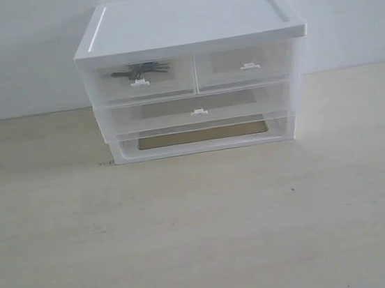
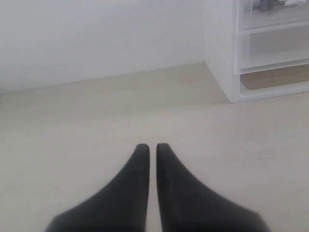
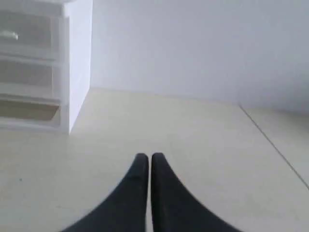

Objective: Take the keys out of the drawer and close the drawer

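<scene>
The keys lie inside the drawer, the left one of the organizer's top pair, which looks pushed in level with the organizer's front. The bunch stretches sideways along that front, just above the white tab handle. The left claw is held well above the surface, tips pressed together and empty, well short of the organizer's left corner. The right claw, likewise pressed together, points past the organizer's right side, so the left arm looks nearer. Only the exterior view shows the whole bunch, yet it shows neither claw; the left wrist view catches just a dark sliver of it
</scene>
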You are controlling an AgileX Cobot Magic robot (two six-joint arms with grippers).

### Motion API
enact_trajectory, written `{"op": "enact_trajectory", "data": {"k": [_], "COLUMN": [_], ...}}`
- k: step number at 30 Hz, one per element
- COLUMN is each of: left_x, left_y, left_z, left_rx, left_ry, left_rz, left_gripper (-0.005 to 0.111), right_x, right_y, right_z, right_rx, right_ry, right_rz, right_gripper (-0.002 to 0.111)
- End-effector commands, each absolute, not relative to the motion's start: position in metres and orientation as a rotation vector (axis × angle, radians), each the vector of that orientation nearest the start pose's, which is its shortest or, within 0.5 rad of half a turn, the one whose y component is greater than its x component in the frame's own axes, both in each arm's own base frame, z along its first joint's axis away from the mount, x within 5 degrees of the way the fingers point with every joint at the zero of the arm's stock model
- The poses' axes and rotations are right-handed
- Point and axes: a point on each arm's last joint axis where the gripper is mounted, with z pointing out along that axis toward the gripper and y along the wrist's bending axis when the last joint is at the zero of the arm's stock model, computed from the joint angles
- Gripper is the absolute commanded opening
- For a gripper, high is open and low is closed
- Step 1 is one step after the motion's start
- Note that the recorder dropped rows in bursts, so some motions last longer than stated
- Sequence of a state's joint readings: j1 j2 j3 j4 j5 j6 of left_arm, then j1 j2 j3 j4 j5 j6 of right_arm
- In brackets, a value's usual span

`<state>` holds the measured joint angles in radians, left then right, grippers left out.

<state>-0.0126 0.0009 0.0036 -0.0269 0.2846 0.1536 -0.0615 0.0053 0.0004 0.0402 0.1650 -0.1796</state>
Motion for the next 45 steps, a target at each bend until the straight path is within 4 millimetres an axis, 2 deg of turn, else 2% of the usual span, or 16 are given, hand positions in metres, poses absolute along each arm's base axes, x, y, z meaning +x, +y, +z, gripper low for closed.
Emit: {"op": "enact_trajectory", "data": {"k": [1, 7, 13, 18, 23, 30, 34, 38, 42, 45], "left_x": [0.055, 0.055, 0.055, 0.055, 0.055, 0.055, 0.055, 0.055, 0.055, 0.055], "left_y": [-0.001, -0.001, -0.001, -0.001, -0.001, -0.001, -0.001, -0.001, -0.001, -0.001], "left_z": [0.188, 0.188, 0.188, 0.188, 0.188, 0.188, 0.188, 0.188, 0.188, 0.188], "left_rx": [0.129, 0.129, 0.129, 0.129, 0.129, 0.129, 0.129, 0.129, 0.129, 0.129], "left_ry": [1.757, 1.757, 1.757, 1.757, 1.757, 1.757, 1.757, 1.757, 1.757, 1.757], "left_rz": [0.08, 0.08, 0.08, 0.08, 0.08, 0.08, 0.08, 0.08, 0.08, 0.08], "left_gripper": [0.004, 0.004, 0.004, 0.004, 0.004, 0.004, 0.004, 0.004, 0.004, 0.004], "right_x": [0.056, 0.056, 0.052, 0.048, 0.046, 0.035, 0.044, 0.066, 0.099, 0.124], "right_y": [-0.003, -0.003, -0.004, -0.004, 0.0, 0.008, 0.009, 0.013, 0.019, 0.022], "right_z": [0.207, 0.212, 0.233, 0.243, 0.248, 0.29, 0.317, 0.332, 0.331, 0.323], "right_rx": [-0.069, 0.043, 0.096, 0.257, 0.169, 0.096, 0.068, 0.017, -0.045, -0.073], "right_ry": [1.549, 1.493, 1.259, 1.112, 1.082, 0.939, 0.968, 1.064, 1.229, 1.326], "right_rz": [-0.162, -0.051, 0.011, 0.272, 0.243, 0.333, 0.311, 0.321, 0.342, 0.389], "right_gripper": [0.0, 0.0, 0.0, 0.0, 0.0, 0.0, 0.0, 0.0, 0.002, 0.012]}}
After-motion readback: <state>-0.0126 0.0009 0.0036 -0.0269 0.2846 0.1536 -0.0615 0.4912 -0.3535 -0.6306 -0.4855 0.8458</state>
